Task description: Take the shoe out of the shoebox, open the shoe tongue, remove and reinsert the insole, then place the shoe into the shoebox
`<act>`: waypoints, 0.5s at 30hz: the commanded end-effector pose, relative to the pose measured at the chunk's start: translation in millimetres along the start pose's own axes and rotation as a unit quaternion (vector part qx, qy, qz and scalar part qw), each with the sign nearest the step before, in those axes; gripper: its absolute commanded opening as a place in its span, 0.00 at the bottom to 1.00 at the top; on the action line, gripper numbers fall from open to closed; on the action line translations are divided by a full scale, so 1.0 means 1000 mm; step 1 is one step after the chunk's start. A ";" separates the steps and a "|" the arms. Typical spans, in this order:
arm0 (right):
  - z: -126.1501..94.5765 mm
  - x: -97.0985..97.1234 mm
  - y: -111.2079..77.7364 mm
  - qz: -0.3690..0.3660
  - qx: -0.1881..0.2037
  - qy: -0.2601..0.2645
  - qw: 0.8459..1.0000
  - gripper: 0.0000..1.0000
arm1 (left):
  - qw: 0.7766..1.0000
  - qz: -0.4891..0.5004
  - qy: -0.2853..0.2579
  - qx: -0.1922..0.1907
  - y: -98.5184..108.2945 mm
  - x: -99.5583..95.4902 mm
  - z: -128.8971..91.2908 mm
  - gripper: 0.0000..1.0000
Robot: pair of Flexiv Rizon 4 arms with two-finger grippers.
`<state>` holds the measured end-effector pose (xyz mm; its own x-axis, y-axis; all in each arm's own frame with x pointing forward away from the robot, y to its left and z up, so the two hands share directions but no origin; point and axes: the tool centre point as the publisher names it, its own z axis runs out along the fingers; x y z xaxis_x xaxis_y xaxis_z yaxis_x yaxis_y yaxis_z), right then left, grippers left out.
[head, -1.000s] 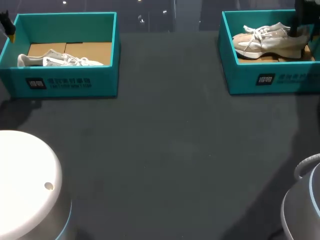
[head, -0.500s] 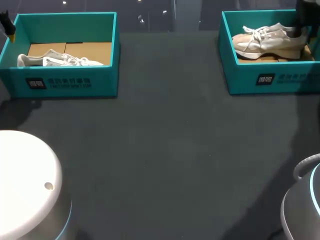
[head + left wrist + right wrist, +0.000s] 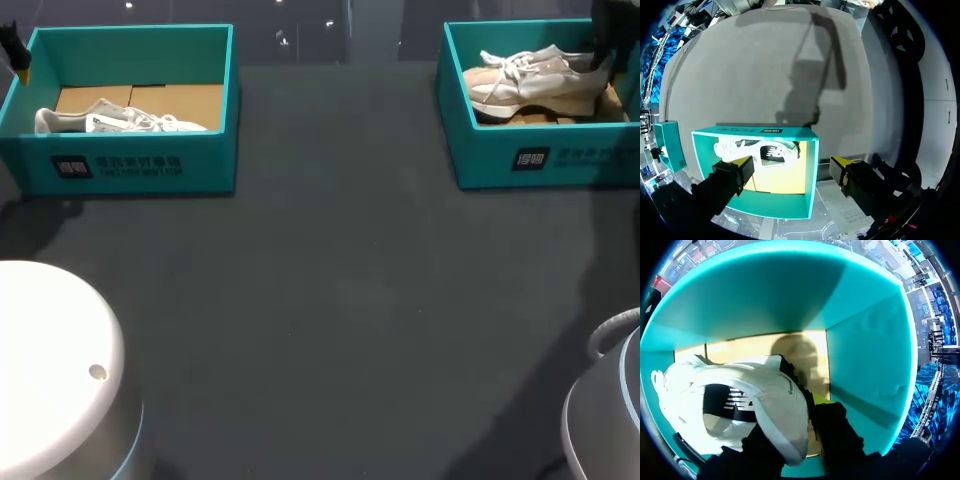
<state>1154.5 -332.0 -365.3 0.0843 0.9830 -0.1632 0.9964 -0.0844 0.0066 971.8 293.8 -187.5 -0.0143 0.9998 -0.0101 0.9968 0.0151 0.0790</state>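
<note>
Right pincer (image 3: pixel 804 429) clamps shoe (image 3: pixel 740 400) heel inside shoebox (image 3: pixel 865 365).

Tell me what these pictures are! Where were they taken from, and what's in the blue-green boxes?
They show a robot with two arms at a dark table. One picture looks down from above. The other two come from little cameras, one on each wrist. On the table stand two teal shoeboxes, a shoe in each. The left arm's fingers hang open near the left shoebox and its white shoe. The right arm's fingers pinch the heel of the beige shoe inside the right shoebox.
</note>
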 end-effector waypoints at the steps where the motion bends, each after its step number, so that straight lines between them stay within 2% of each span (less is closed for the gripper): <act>1: -0.015 -0.002 -0.003 0.002 -0.004 -0.005 1.000 0.00 | 1.000 0.001 0.001 -0.001 0.000 0.000 0.000 1.00; 15: -0.079 -0.012 -0.002 -0.002 -0.036 -0.047 0.998 0.00 | 1.000 0.001 0.001 -0.001 0.000 0.000 0.000 1.00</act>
<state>1163.8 -335.7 -307.9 0.0829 0.9653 -0.2477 0.9955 -0.0689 0.0647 971.8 293.8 -187.5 -0.0143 0.9998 -0.0101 0.9968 0.0151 0.0790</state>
